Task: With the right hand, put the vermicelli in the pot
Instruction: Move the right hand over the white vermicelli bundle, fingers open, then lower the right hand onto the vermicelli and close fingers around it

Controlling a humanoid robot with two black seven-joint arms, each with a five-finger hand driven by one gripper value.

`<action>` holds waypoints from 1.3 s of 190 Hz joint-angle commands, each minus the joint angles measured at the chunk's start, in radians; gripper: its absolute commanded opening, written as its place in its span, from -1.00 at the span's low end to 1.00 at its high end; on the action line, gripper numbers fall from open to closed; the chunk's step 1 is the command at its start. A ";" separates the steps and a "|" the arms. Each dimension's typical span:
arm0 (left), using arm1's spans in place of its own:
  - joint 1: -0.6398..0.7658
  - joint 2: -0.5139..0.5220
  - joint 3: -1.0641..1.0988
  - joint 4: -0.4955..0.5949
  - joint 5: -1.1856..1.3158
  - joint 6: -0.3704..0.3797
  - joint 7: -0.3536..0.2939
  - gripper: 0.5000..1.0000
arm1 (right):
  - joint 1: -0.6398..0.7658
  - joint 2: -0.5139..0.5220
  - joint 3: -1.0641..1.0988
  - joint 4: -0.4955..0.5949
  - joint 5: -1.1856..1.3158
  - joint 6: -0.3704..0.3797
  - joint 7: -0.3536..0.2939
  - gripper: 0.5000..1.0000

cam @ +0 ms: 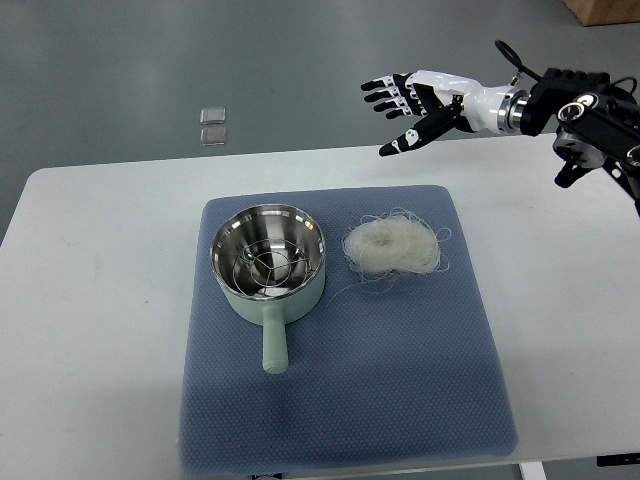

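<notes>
I've got the right hand [415, 105] raised w/ fingers spread, empty, above the table's far edge, ready to reach.

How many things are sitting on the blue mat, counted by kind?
Pot: 1
Vermicelli nest: 1
Total: 2
Both sit apart on the blue mat; the right hand is above the table's far edge, open and empty.
</notes>
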 commanded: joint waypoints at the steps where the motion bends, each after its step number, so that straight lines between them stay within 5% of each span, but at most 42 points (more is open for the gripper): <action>1: 0.000 0.000 0.000 0.000 -0.001 0.001 0.000 1.00 | 0.141 -0.003 -0.171 0.017 -0.139 0.070 -0.005 0.72; 34: -0.001 0.000 0.000 0.000 -0.001 -0.001 0.000 1.00 | 0.311 0.014 -0.406 0.082 -0.181 0.106 -0.093 0.72; 76: -0.001 0.000 -0.001 0.000 -0.001 -0.001 0.000 1.00 | 0.332 0.009 -0.427 0.142 -0.141 0.106 -0.182 0.72; 146: -0.001 0.000 0.000 -0.002 -0.001 -0.001 0.000 1.00 | 0.193 -0.011 -0.426 0.175 -0.006 0.105 -0.185 0.71; 192: -0.001 0.000 0.002 0.000 -0.001 -0.001 0.000 1.00 | 0.128 0.016 -0.424 0.182 -0.008 -0.008 -0.180 0.71; 247: -0.001 0.000 0.002 -0.002 0.001 0.001 0.000 1.00 | 0.082 0.032 -0.426 0.182 -0.026 -0.040 -0.177 0.71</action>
